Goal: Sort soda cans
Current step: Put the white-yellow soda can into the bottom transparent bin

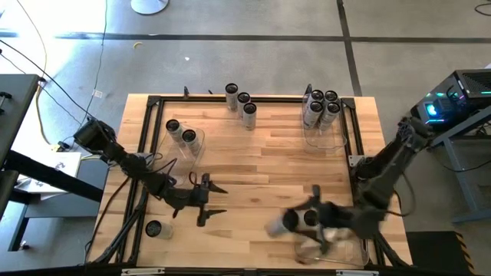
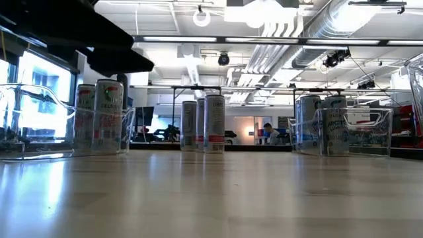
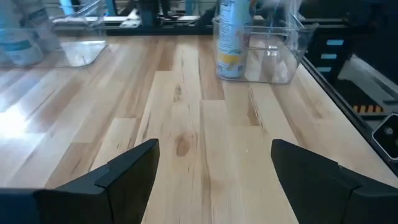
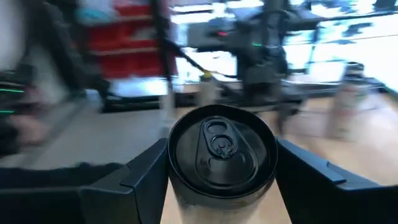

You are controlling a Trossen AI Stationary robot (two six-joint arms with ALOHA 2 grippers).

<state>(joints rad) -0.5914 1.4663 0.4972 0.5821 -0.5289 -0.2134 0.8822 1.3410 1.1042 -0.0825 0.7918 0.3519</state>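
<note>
The right pincer (image 4: 221, 165) grips a silvery soda can with a dark round top (image 4: 222, 151). The left pincer (image 1: 212, 201) hangs wide open above the wooden worktop (image 1: 261, 161).

You have bright, even overhead light: ceiling fixtures (image 2: 201, 16) glare white in the low view and lay a pale sheen on the wooden table (image 2: 211, 198). Motion blur smears the right gripper (image 1: 311, 222) in the high view and the whole room behind the can top (image 4: 221, 149) it holds, which stays sharp.
</note>
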